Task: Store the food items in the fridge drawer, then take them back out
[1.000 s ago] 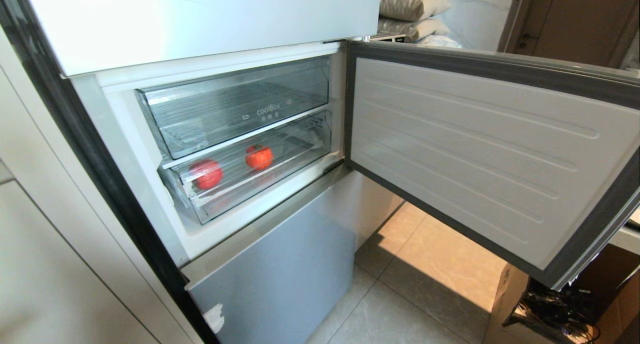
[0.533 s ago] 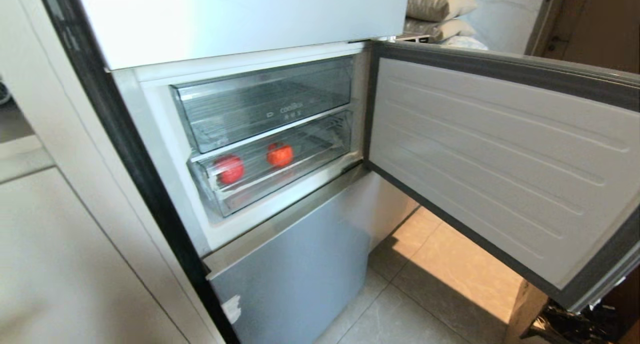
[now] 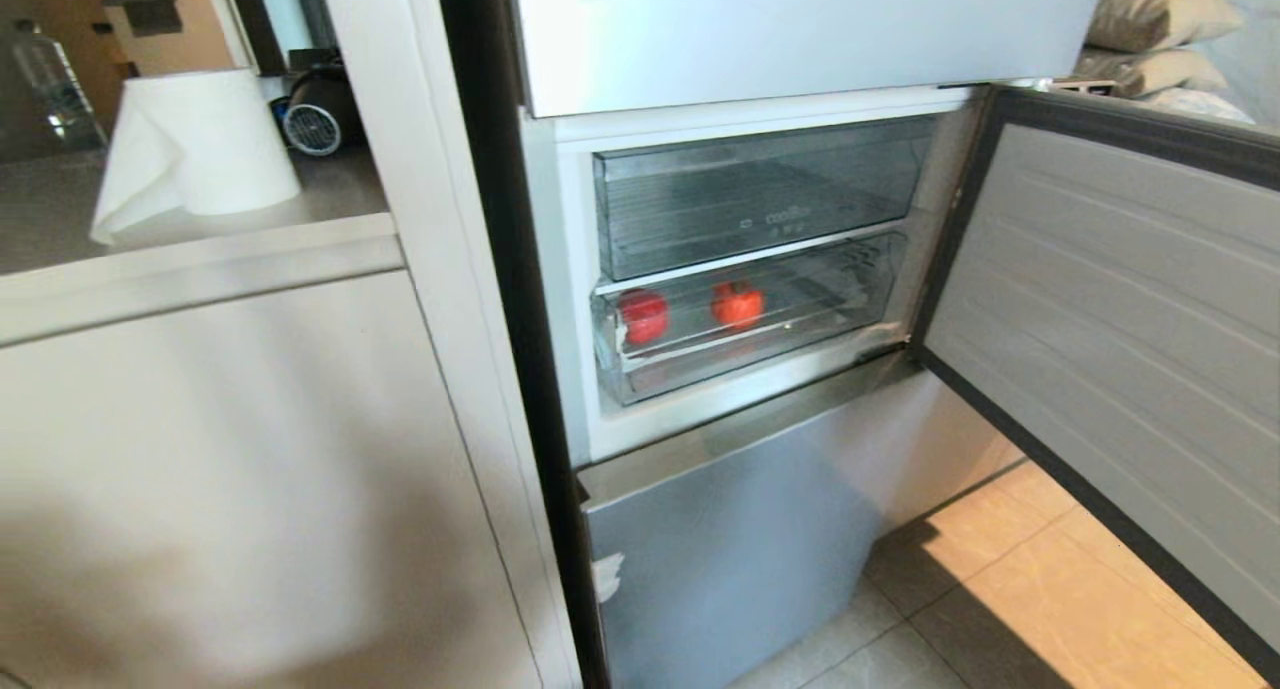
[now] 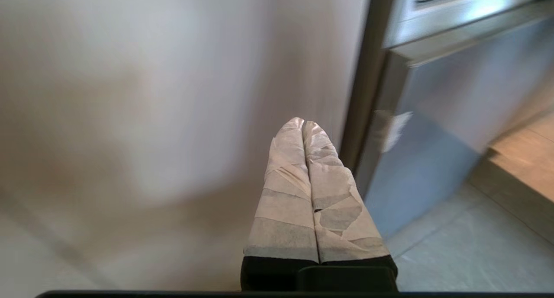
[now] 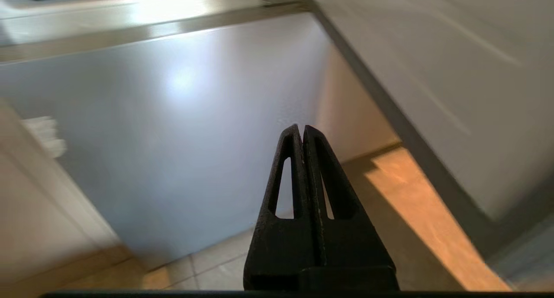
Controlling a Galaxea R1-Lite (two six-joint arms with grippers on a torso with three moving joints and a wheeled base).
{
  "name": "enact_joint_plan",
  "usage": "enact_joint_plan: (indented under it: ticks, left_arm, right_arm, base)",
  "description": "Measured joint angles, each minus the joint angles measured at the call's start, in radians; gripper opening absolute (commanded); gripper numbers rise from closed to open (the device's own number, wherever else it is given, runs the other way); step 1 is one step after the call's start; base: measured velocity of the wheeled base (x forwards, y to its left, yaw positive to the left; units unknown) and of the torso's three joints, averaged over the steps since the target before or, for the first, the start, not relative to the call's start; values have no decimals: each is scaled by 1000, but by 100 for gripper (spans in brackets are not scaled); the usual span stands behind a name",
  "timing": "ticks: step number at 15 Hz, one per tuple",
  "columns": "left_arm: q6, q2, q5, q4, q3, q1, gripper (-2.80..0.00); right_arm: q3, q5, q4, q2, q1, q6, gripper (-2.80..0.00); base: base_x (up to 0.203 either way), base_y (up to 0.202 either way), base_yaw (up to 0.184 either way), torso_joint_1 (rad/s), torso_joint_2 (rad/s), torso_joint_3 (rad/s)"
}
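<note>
We count two food items in the head view, both lying inside the fridge drawer (image 3: 750, 354). One red piece (image 3: 644, 316) sits toward the drawer's left end, and one orange-red piece (image 3: 737, 304) sits a little to its right, near the middle; the two lie near each other but apart. We see them through the drawer's clear front. The drawer is the lower of two clear bins in the open compartment. Directly above it we find one taller clear bin (image 3: 760, 204) with faint lettering on its front, and we see nothing in it.

We count one open fridge door (image 3: 1120, 339), swung out on the right with its ribbed inner panel facing us. Above the compartment is one closed white door (image 3: 800, 29), and below it one closed grey-blue lower door (image 3: 740, 559), which carries one small white sticker (image 3: 606, 576) near its left edge.

To the left of the fridge we see one pale cabinet front (image 3: 220, 469) under a counter. On that counter stands one white paper roll (image 3: 195, 144), and behind it one dark round appliance (image 3: 318, 114).

Neither arm shows in the head view. In its own wrist view the left gripper (image 4: 303, 124) has its two tape-wrapped fingers pressed together with nothing between them, pointing at the cabinet beside the fridge's lower door. The right gripper (image 5: 301, 128) has its two black fingers pressed together as well, empty, pointing at the lower door above the tiled floor (image 5: 415, 211).
</note>
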Motion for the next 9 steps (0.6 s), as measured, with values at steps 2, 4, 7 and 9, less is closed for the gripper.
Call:
enact_joint_plan:
  ticks: [2,4,7,9]
  left_arm:
    - [0,0,0,0,0,-1,-280]
    - [0,0,0,0,0,0,-280]
    - [0,0,0,0,0,0,-280]
    - [0,0,0,0,0,0,-280]
  right_arm:
    - [0,0,0,0,0,0,-280]
    - [0,0,1,0,0,0,-280]
    - [0,0,1,0,0,0,-280]
    - [0,0,0,0,0,0,-280]
  base:
    - [1,-8,175,1,3,3]
    - [1,-8,171,1,3,0]
    - [0,-7,172,-2,2,2]
    - [0,-10,175,3,0,2]
